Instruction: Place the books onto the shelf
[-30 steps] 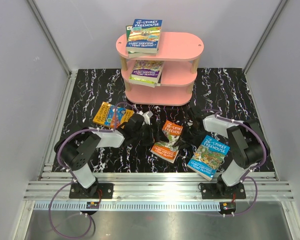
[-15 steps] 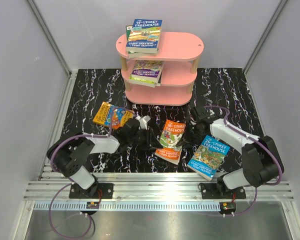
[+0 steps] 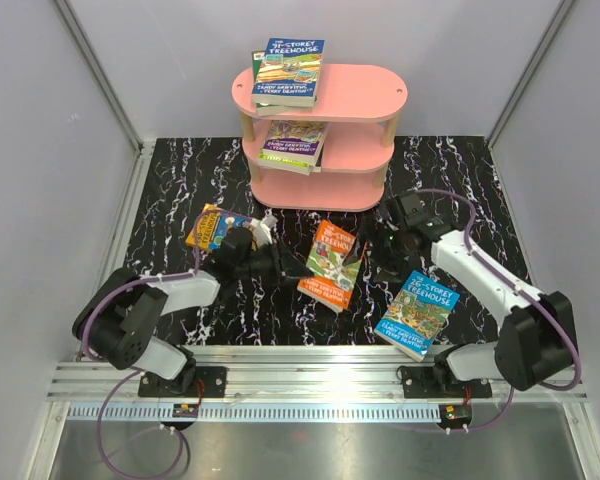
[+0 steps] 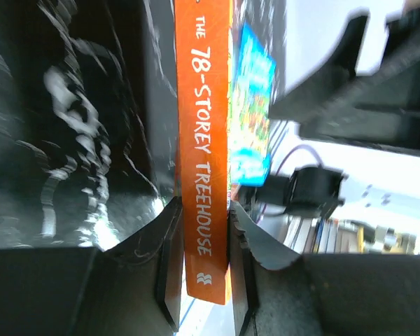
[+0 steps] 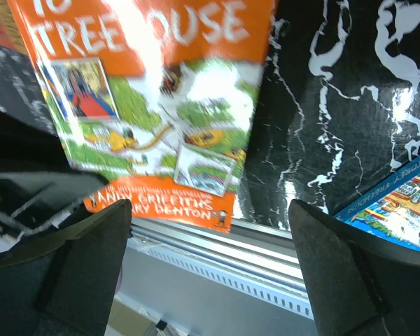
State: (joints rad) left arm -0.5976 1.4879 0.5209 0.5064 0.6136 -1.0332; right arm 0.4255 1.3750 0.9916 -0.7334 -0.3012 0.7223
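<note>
Orange book (image 3: 330, 265) near the middle of the black marbled table (image 3: 460, 180), held nearly flat, cover up, spine clamped between the narrowed fingers of the left gripper (image 3: 292, 266). Seen from the left wrist, spine lettering running along the fingers (image 4: 169, 280), pads tight on both sides. Cannot tell whether the book's lower edge touches the table. Right gripper (image 3: 380, 258) just beside the book's right edge, spread wide, nothing between its fingers (image 5: 84, 259), orange cover filling the view ahead. Open tabletop between this book and the foot of the pink shelf (image 3: 360, 95), straight behind it. On the shelf's top board, a blue book (image 3: 288, 70) near the left end; on the middle board, a purple book (image 3: 294, 143), also at the left; right halves of both boards free. Yellow-and-blue book (image 3: 212, 228) flat beside the left arm's wrist, partly hidden by it. Another blue book (image 3: 417, 314) flat under the right arm, near the metal rail (image 3: 310, 375) at the table's near edge. Grey walls close on both sides.
</note>
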